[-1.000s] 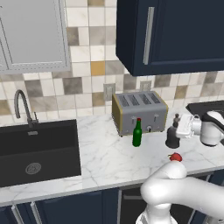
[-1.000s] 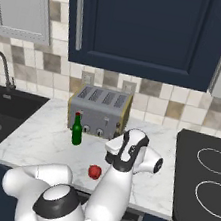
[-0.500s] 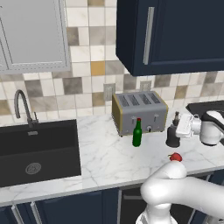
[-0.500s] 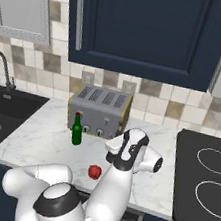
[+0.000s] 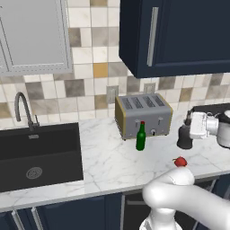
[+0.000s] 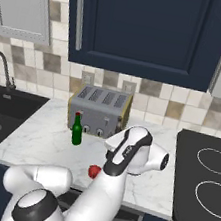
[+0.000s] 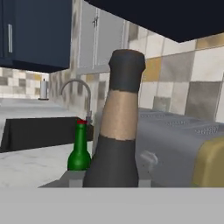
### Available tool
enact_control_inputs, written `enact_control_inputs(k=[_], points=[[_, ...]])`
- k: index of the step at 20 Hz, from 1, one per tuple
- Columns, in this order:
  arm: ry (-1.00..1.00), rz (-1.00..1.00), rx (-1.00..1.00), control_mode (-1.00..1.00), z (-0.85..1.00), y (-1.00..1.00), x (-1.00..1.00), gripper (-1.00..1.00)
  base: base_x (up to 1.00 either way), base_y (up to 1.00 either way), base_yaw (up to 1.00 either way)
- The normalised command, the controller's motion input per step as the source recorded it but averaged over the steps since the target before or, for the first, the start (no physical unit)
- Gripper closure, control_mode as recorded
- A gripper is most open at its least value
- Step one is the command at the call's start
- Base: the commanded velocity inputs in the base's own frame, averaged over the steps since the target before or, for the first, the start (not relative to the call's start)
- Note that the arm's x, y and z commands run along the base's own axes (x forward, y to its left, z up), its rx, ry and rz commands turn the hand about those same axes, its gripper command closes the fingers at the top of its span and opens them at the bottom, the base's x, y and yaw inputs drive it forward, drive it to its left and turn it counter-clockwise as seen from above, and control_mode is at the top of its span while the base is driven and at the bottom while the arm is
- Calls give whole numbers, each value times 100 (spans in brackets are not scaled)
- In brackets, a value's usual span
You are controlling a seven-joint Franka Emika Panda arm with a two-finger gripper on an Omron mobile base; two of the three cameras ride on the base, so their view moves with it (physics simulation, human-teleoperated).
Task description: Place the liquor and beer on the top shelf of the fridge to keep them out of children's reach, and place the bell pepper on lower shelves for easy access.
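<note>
Gripper (image 5: 187, 127) clamped narrow on liquor (image 5: 183, 137), bottle upright on counter (image 5: 108, 157) right of toaster (image 5: 143, 115), neck straight ahead of hand. Beer (image 5: 141, 136), bell pepper (image 5: 180, 161) stood apart, leftward.

The beer (image 5: 141, 137) is showing green glass with a small red cap. The liquor (image 7: 117, 131) is showing a black body, a tan band on the neck and a dark stopper. The bell pepper (image 5: 180, 161) is glowing red. The toaster (image 5: 143, 114) is looking grey with mustard-yellow sides. The counter (image 5: 108, 166) is showing white marble with grey veins, the backsplash (image 5: 94, 76) is mixing beige, brown and white tiles, and the cabinets (image 5: 179, 36) are showing dark navy.
</note>
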Motion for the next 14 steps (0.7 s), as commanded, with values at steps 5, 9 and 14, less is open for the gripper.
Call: enact_control_inputs(k=[5,9,14], points=[[0,0,-11,-100,100,53,-66,100,0,0,0],[0,-6,-14,-100,100,80,-77,100,0,0,0],[0,-13,-14,-100,83,80,-70,100,0,0,0]])
